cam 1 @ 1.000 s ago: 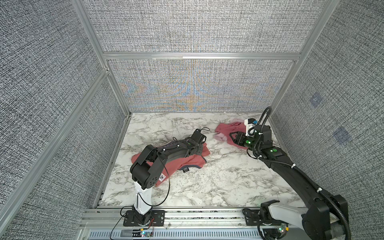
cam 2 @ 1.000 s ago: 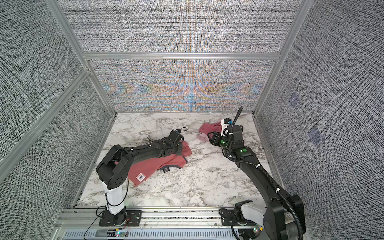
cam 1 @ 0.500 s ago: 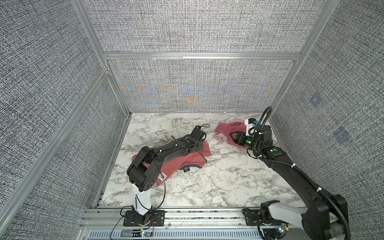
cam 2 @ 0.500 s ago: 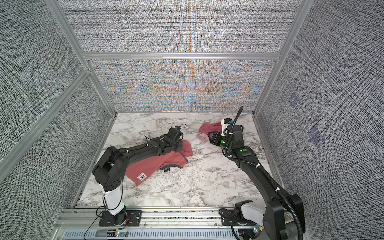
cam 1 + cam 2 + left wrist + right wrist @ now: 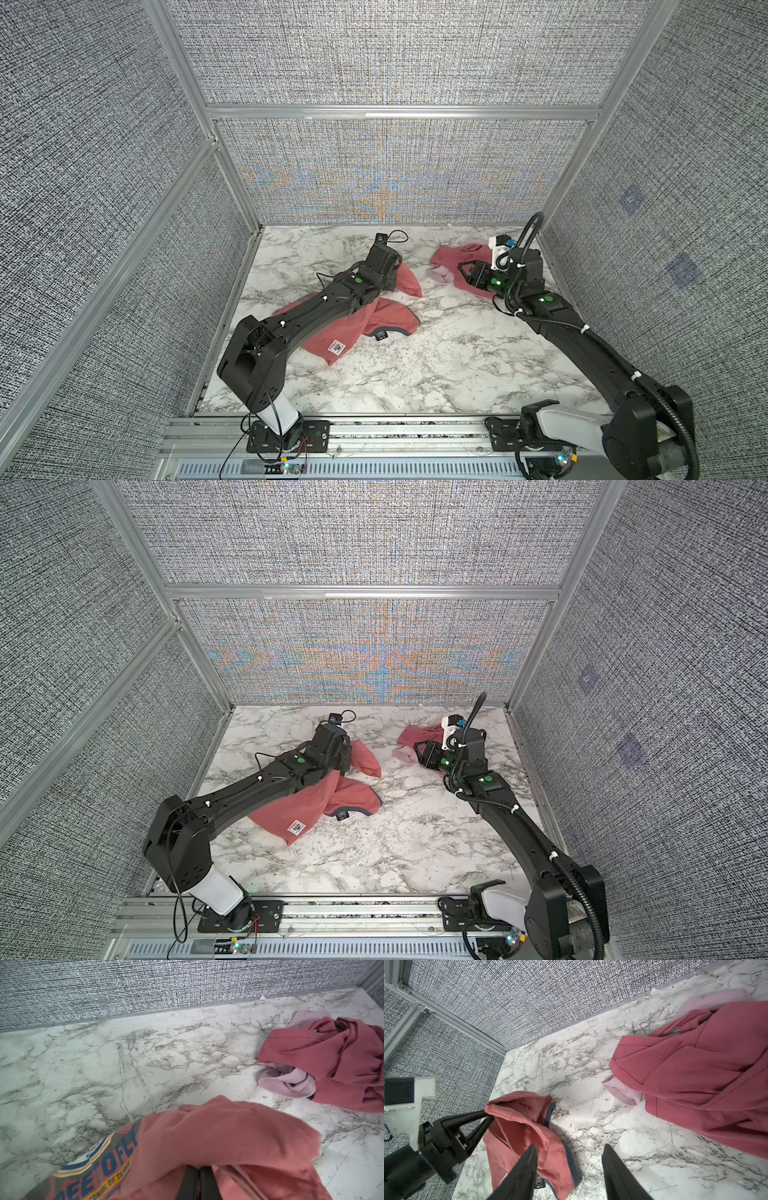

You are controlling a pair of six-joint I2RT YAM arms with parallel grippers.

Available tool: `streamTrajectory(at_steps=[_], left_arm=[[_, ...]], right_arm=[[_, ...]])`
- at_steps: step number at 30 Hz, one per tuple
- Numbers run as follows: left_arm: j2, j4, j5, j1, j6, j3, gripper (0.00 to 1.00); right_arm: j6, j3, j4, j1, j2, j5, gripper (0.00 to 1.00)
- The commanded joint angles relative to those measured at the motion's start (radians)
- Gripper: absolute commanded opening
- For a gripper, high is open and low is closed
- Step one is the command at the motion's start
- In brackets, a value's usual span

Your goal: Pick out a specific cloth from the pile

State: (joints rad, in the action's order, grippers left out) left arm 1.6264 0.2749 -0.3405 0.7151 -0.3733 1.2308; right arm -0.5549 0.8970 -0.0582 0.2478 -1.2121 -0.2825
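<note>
coral cloth [image 5: 390,318] lies on the desk [image 5: 415,374] left of centre, apart from the pile [image 5: 446,259] at the back right, one fold clenched in the left hand [image 5: 489,1116]. right hand [image 5: 570,1146] hangs released and empty beside the pile.

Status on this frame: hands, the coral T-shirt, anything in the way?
Left hand shut on coral salmon-pink T-shirt with grey-blue trim, edge raised. Right hand open, empty. Rose-red and pale pink garment pile lies apart, not blocking.
</note>
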Motion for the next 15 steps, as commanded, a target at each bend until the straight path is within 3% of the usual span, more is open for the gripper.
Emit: streamTrajectory(at_steps=[1, 7, 15], left_arm=[[0.001, -0.024, -0.013, -0.005, 0.012, -0.026, 0.00], [0.051, 0.000, 0.040, -0.006, -0.034, -0.050, 0.00], [-0.103, 0.004, 0.038, -0.064, -0.063, -0.107, 0.00]], right_arm=[[-0.015, 0.012, 0.024, -0.001, -0.004, -0.005, 0.52], [-0.015, 0.008, 0.017, -0.002, -0.005, -0.001, 0.52], [-0.021, 0.022, 0.024, -0.003, -0.025, -0.003, 0.53]])
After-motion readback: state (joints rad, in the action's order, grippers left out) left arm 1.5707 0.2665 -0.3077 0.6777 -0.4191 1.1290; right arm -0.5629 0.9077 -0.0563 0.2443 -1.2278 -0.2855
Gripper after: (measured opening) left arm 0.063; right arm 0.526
